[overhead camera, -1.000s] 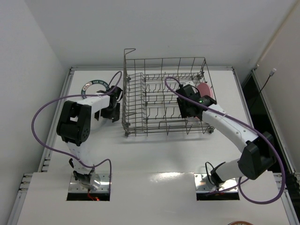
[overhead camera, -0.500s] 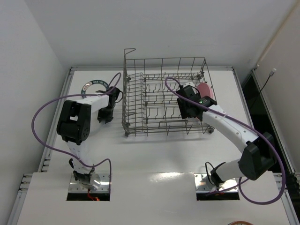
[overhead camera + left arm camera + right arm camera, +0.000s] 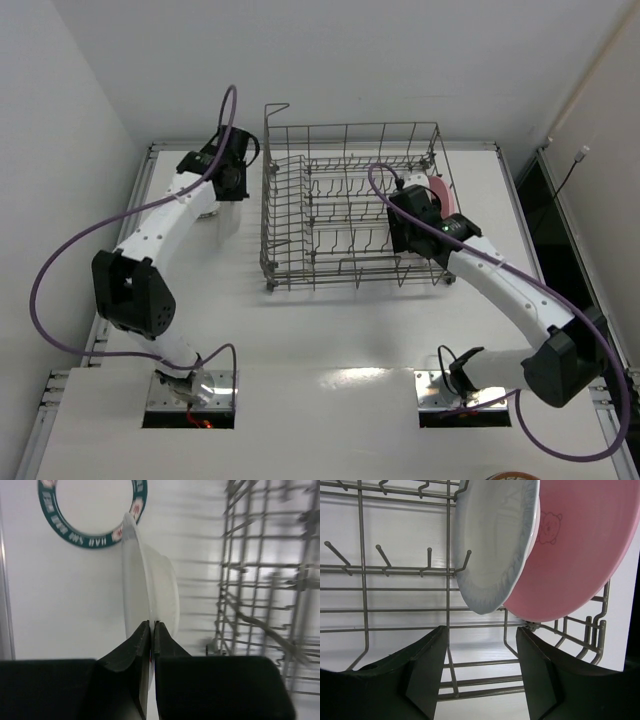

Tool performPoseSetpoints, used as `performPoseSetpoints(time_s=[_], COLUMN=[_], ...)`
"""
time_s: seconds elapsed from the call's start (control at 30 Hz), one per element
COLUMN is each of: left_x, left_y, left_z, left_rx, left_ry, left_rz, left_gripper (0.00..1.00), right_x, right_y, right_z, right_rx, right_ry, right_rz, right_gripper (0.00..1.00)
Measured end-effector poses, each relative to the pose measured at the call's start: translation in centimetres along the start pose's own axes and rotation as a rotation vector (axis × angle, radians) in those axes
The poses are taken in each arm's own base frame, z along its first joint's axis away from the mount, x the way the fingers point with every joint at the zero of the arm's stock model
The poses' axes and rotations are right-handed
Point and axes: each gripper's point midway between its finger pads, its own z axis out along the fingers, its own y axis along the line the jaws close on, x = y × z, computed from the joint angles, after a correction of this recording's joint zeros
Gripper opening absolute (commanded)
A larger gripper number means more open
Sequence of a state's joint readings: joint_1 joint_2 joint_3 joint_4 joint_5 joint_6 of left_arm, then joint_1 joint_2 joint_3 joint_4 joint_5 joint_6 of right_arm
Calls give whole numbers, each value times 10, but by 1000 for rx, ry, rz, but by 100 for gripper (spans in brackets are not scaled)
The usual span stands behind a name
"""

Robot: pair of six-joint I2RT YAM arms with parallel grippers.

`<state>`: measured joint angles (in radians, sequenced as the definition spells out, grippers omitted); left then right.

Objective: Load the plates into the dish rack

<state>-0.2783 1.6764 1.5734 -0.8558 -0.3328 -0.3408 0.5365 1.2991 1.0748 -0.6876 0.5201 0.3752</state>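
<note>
My left gripper (image 3: 151,625) is shut on the rim of a whitish plate (image 3: 150,580), which hangs edge-on above the table, left of the dish rack (image 3: 260,580). In the top view that gripper (image 3: 230,190) is near the rack's left wall (image 3: 268,200). Below, a white plate with a dark green lettered rim (image 3: 75,537) lies flat on the table. My right gripper (image 3: 482,645) is open above the rack (image 3: 405,569), just short of a whitish plate (image 3: 495,545) and a pink plate (image 3: 585,550) standing on edge in it. The pink plate (image 3: 438,190) stands at the rack's right end.
The rack's wires lie below the right gripper (image 3: 408,222). A white wall runs close along the table's left edge (image 3: 145,190). Purple cables (image 3: 70,250) loop off both arms.
The left gripper has shut on the whitish plate and lifted it off the table while the arm stretched toward the back. The right arm has shifted slightly to the right.
</note>
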Motion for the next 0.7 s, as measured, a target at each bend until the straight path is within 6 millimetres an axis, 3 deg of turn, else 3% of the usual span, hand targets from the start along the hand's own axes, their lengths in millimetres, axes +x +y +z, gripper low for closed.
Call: performPoseSetpoints(time_s=[0.07,0.17,0.4,0.53,0.6,0.7], left_x=[-22,-37,-22,-26,-37,-78], left_y=[-4,-3,2,2,2,-2], left_z=[-23,-46,-46,-52,-65,-104], left_rx=[26,55,39,44,55,104], left_ry=[-77,-138,-89,-92,-116,-240], left_rz=[-15,-41,-29,-42,-60,-108], left_gripper=[0,0,0,0,0,0], right_x=[0,5,11,11,11,6], right_y=[-1,-1,-3,-5,-7,-11], right_z=[1,3,7,7,5,-3], right_rx=[0,-1,-2,-1,-1,-5], right_ry=[-1,12,27,22,14,-16], right_rz=[9,10,21,35,45,73], right_gripper=[55,55,55,55,55,55])
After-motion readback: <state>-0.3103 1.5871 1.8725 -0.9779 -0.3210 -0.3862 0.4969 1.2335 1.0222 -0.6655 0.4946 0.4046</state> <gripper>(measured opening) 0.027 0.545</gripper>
